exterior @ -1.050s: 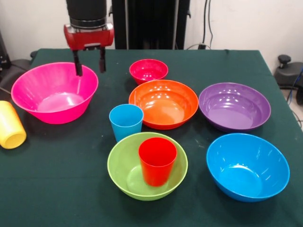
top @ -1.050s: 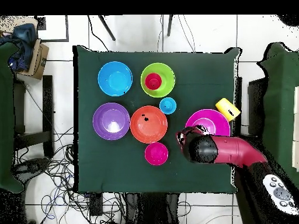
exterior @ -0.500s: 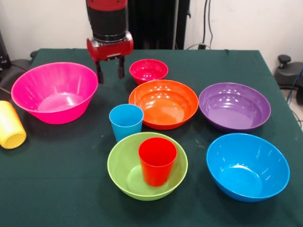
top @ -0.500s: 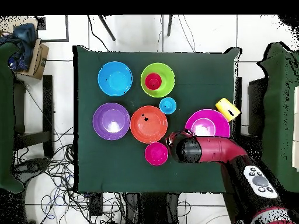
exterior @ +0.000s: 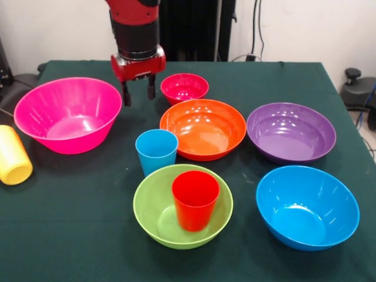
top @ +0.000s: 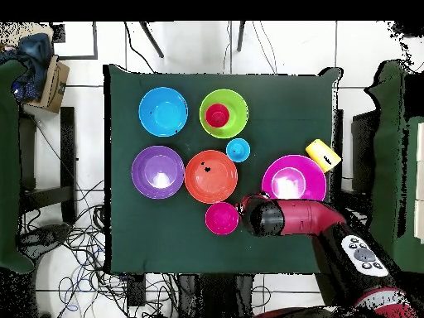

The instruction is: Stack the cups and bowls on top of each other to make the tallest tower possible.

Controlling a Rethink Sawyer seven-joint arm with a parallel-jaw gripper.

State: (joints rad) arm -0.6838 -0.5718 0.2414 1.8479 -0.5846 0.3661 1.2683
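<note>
Progress: barely started, as judged from layout. Only nesting seen is the red cup (exterior: 195,198) standing upright inside the lime green bowl (exterior: 154,211), lower centre of front view. No real tower is built yet.

Everything else sits singly on the bench (exterior: 70,235):
- hot pink bowl (exterior: 67,114) at left
- small pink-red bowl (exterior: 184,87) upper centre
- orange bowl (exterior: 203,128) centre
- purple bowl (exterior: 291,132) at right
- blue bowl (exterior: 307,207) lower right
- light blue cup (exterior: 156,151) upright, just beside orange and green bowls
- yellow cup (exterior: 13,155) lying on its side at left edge

Gripper (exterior: 138,93) is held above the bench, upper centre-left, between the hot pink bowl and small pink-red bowl. Jaws are fully open, nothing is gripped.

Left to do: approx. all stacking; bowls and cups are still to be piled.
</note>
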